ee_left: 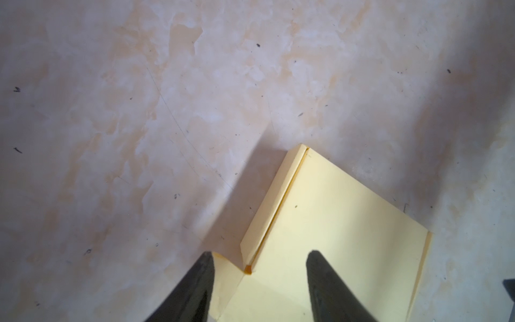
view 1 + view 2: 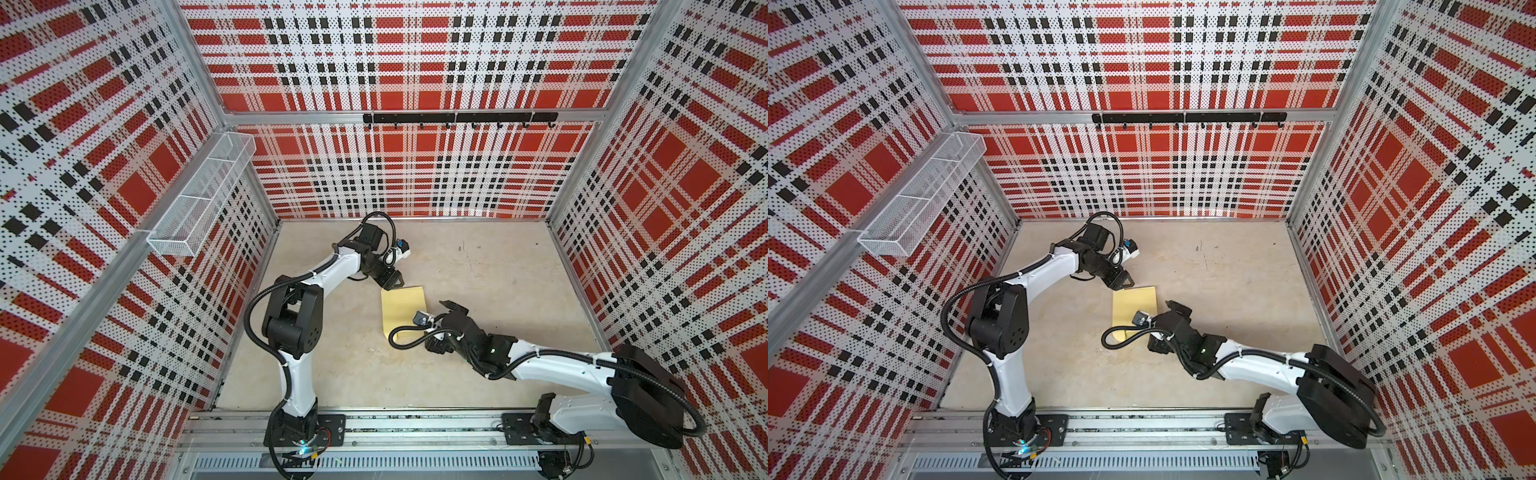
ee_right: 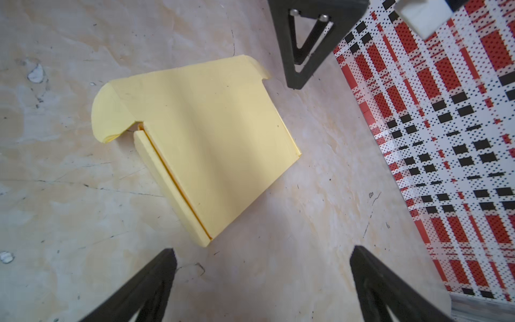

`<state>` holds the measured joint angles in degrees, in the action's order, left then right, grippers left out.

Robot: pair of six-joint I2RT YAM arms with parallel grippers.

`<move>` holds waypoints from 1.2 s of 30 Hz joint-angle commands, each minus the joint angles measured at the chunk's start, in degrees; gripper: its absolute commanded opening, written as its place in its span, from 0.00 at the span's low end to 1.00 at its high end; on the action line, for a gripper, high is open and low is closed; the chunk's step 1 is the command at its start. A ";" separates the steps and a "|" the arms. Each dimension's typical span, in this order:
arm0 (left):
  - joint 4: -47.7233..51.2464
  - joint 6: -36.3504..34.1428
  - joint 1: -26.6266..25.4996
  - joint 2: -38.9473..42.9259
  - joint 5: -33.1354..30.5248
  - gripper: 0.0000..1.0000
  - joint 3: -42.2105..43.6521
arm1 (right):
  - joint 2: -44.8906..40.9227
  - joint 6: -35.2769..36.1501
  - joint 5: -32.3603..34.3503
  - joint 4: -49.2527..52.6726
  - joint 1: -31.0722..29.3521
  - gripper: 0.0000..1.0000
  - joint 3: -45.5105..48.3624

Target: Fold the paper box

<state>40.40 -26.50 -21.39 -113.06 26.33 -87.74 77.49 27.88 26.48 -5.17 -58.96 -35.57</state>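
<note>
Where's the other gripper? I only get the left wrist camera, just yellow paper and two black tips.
Observer: The right gripper hangs beside the paper box, wide open, holding nothing.
Operator: Is the box all tucked in?
Observer: No, the right wrist view shows a rounded flap sticking out at one corner.
Operator: Anything on the walls?
Observer: A white mesh basket hangs on a side wall in both top views.
</note>
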 commanded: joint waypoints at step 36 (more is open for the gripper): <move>12.34 -3.21 -0.95 -13.16 2.94 0.12 -9.41 | 19.09 27.67 -0.29 -28.39 -2.71 1.00 5.22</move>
<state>49.50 -28.67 -22.59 -123.11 28.95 -95.74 96.99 51.51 29.15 -32.14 -62.52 -31.70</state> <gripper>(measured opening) 0.126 0.993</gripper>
